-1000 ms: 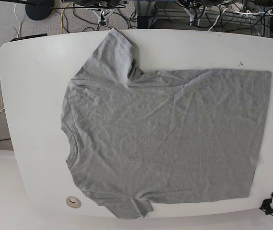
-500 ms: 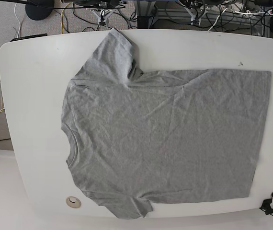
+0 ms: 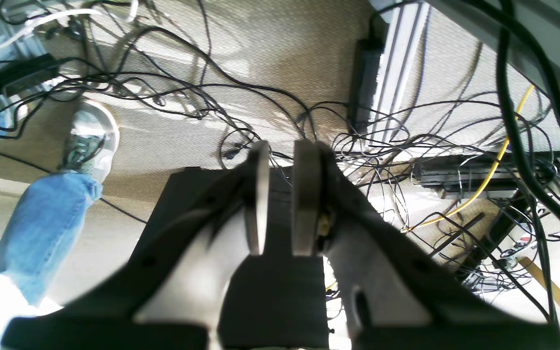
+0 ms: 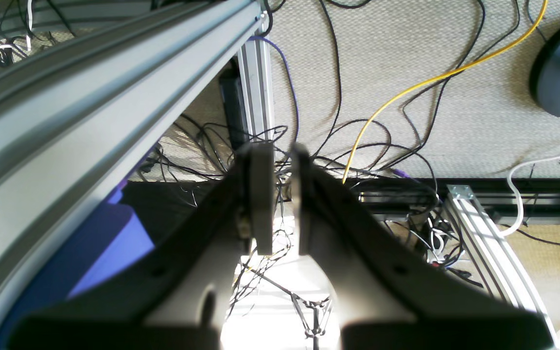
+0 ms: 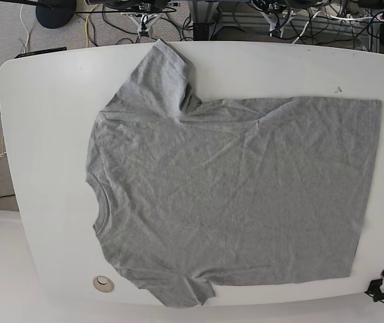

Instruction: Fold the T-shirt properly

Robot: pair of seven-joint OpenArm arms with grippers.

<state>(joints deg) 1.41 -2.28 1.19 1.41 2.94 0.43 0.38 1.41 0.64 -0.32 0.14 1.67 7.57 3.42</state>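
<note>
A: Anything changed over the last second?
B: Nothing. T-shirt (image 5: 232,195) flat on table (image 5: 44,134), unfolded, no fold started.
A: Hands?
B: Left hand (image 3: 282,194) and right hand (image 4: 280,194) both nearly together, empty, parked over floor cables (image 4: 406,82).
A: Readable writing?
B: None. No lettering showing on shirt.

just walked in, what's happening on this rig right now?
Nothing is being handled yet. The grey T-shirt lies spread flat and unfolded on the white table, neck toward the base view's left, wrinkled, one sleeve sticking out at the far edge. Both arms show at the top edge of the base view. Both are parked off the table: the left gripper and right gripper look at floor cables, jaws nearly closed with a thin gap, holding nothing.
</note>
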